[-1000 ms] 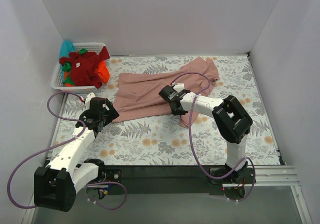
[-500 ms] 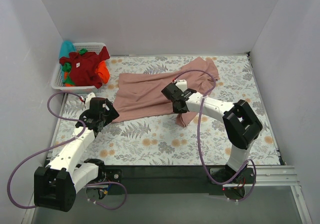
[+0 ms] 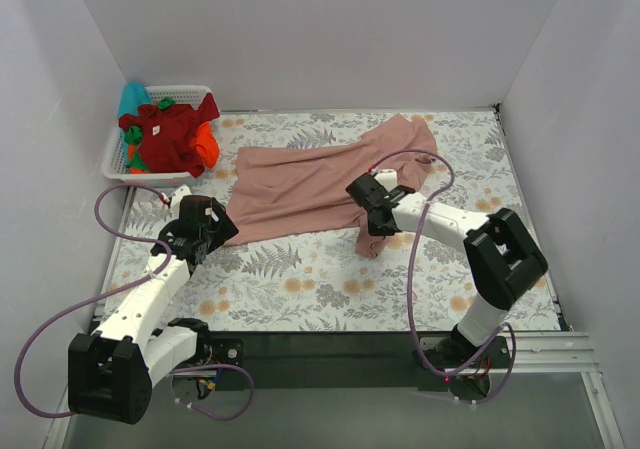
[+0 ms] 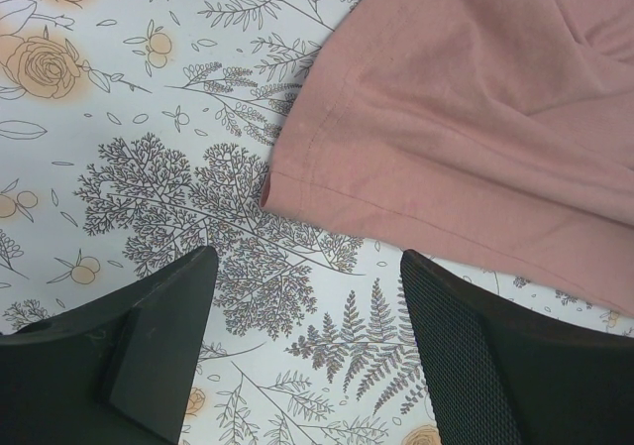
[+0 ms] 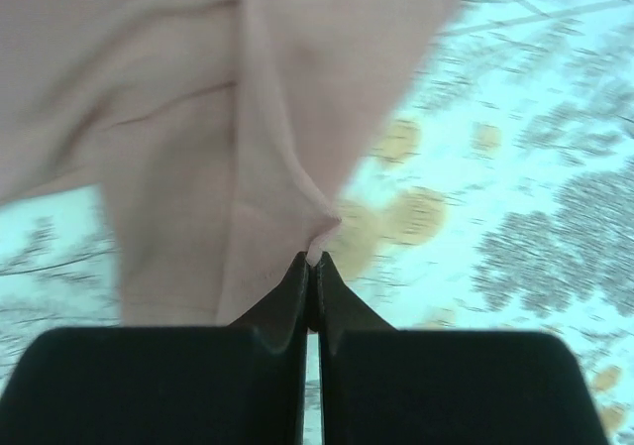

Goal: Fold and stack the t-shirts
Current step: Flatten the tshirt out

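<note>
- Two grippers attend to one pink tee [image 3: 300,179], which lies spread but rumpled on the floral cloth [image 3: 320,279] at mid-table.
- Pressed together on a pinch of the tee's near-right edge, the right gripper [image 5: 310,262] tents the fabric up. This grip looks meant to drag or lift that side.
- Spread wide and holding nothing, the left gripper [image 4: 307,267] hangs just short of the hem corner [image 4: 287,182] at the tee's near left. It is probably placed to take that corner so both ends can be pulled flat.
- Heaped in the basket [image 3: 112,167] at far left, well apart, are a dark red tee [image 3: 165,134], an orange tee [image 3: 207,144] and a teal tee [image 3: 133,97].
- Folding has not yet begun, I judge, and no stack shows.
</note>
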Available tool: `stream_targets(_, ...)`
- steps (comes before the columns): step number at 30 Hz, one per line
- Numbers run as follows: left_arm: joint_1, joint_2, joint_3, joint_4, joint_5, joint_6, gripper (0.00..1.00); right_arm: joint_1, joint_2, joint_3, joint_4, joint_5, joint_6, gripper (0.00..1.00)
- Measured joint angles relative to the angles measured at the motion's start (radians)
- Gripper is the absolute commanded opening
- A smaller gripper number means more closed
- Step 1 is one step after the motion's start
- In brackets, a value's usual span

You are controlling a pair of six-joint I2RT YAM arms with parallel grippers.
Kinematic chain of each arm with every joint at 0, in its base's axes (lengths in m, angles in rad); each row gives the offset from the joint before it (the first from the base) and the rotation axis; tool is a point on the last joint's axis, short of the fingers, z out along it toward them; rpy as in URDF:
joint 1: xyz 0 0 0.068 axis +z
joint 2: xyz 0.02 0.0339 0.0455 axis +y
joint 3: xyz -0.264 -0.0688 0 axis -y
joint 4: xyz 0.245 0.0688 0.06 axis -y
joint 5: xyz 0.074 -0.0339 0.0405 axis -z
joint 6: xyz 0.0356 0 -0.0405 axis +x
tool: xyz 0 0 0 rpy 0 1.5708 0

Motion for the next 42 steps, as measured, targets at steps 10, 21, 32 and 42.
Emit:
stream_targets(10,0.0,0.017,0.0,0.0,0.0,-0.001,0.73,-0.46,-0.435,-0.367,0.002,-0.075,-0.031,0.01)
stream_targets(21,0.0,0.063,0.0,-0.011,0.031,-0.016,0.75,-0.886,-0.729,-0.533,-0.038,-0.299,-0.109,0.01)
stream_targets(32,-0.061,0.188,0.026,-0.212,0.114,-0.126,0.73,-0.89,-0.64,-0.515,0.003,-0.454,-0.147,0.01)
stream_targets(42,-0.13,0.271,0.08,-0.34,0.126,-0.225,0.72,-0.89,-0.621,-0.506,0.05,-0.526,-0.156,0.01)
